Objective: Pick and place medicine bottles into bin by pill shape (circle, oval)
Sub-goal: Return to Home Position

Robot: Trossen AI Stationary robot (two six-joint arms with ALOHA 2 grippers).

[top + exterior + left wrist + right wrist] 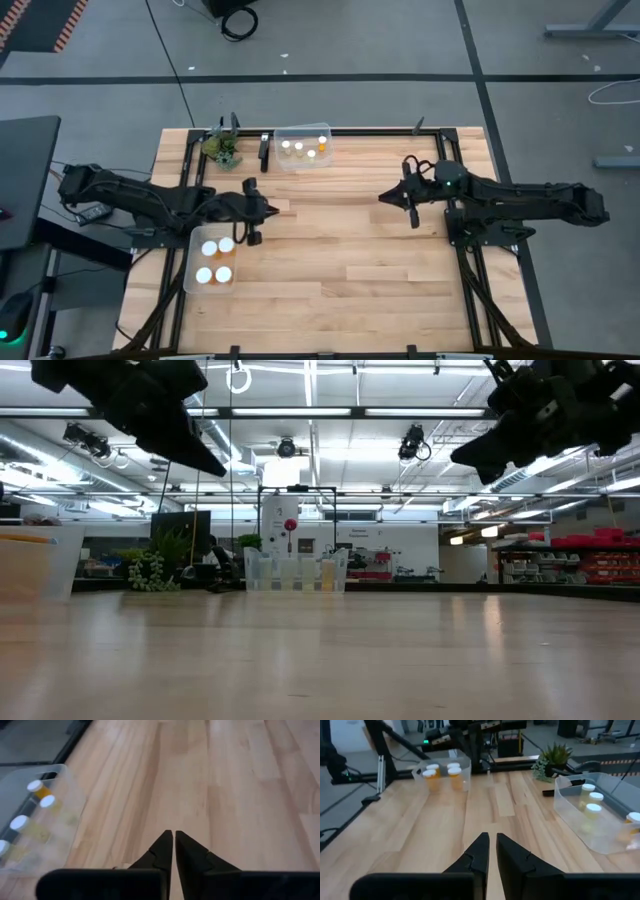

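Note:
Several amber medicine bottles with white caps (214,261) stand in a clear bin (192,262) at the table's near left. Several more bottles (300,148) stand in a second clear bin (322,130) at the far edge. My left gripper (275,209) hovers shut and empty just beyond the near-left bin, and the far bin's bottles show in the left wrist view. My right gripper (382,198) hovers shut and empty over the table's right half, pointing left. The right wrist view shows both the near-left bin (465,762) and the far bin (570,802).
A small green plant (222,148) and a black object (264,150) stand at the far edge, left of the far bin. Black frame rails (470,270) run along the table's sides. Bare wood (340,250) lies between the two arms.

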